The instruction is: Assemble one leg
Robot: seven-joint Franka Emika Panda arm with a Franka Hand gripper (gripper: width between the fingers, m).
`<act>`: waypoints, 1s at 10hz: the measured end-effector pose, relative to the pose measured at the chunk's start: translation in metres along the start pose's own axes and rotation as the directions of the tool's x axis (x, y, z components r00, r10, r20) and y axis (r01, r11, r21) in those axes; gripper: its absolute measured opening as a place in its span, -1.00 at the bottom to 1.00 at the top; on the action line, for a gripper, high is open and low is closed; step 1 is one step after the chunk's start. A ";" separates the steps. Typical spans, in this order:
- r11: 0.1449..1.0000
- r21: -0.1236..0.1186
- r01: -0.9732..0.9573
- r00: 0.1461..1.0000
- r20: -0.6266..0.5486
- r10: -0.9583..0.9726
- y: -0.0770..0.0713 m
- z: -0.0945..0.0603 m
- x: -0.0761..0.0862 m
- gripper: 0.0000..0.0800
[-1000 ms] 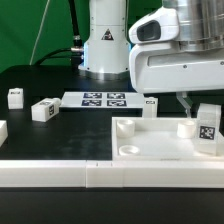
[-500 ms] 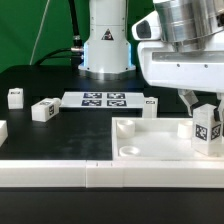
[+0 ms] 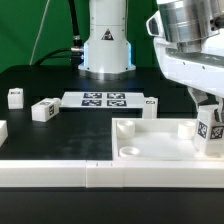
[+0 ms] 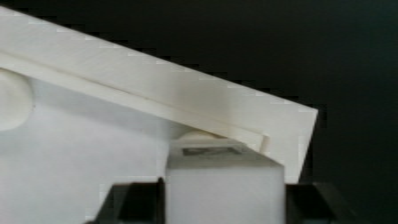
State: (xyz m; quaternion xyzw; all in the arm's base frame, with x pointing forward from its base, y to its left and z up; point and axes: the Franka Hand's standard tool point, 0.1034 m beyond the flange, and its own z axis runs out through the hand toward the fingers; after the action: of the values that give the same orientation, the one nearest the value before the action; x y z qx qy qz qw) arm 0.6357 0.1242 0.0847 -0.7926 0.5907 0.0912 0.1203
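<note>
Here, in the exterior view, the hand [image 3: 208,108] hangs over the panel [image 3: 150,140] at its corner on the exterior view's right, clenched on the leg [image 3: 210,130]. The leg stands upright between the fingers with its square black-and-white tag facing the camera. Its lower end reaches the level of the panel's rim at that corner, but I cannot tell whether it touches the panel. The panel lies flat on the dark worktop [image 3: 50,135], with a round socket [image 3: 129,151] in its near corner on the exterior view's left. Beyond the panel's far edge lies the marker board [image 3: 105,99], and a small white piece [image 3: 150,103] sits just beside that same edge. Well apart from the panel, on the exterior view's left, a nearer post [image 3: 43,110] lies on its side and a farther post [image 3: 15,97] stands upright, both white and tagged. In front of the panel a long white rail [image 3: 90,175] runs along its near side, and behind the panel, past the marker board, rises the arm's base [image 3: 106,45]. In the wrist view the leg [image 4: 222,175] fills the gap between two dark fingers [image 4: 139,205], gripped on both sides by the hand [image 4: 222,205]. The panel [image 4: 107,130] shows as a pale slanted sheet with a raised rim against the black worktop [image 4: 267,40], and the leg's far end lies close against the panel's corner, though contact there is not clear
</note>
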 end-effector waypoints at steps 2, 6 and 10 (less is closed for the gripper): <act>0.990 -0.026 0.142 0.990 0.017 -0.141 0.000 0.002 -0.007 0.15; 0.855 -0.027 0.519 0.855 0.020 -0.518 0.000 0.003 -0.007 0.61; 0.459 -0.116 0.881 0.463 0.007 -0.886 -0.001 0.003 -0.006 0.62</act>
State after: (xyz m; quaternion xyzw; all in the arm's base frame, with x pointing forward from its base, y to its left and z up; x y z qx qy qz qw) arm 0.6353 0.1311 0.0842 -0.9910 0.0928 0.0244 0.0929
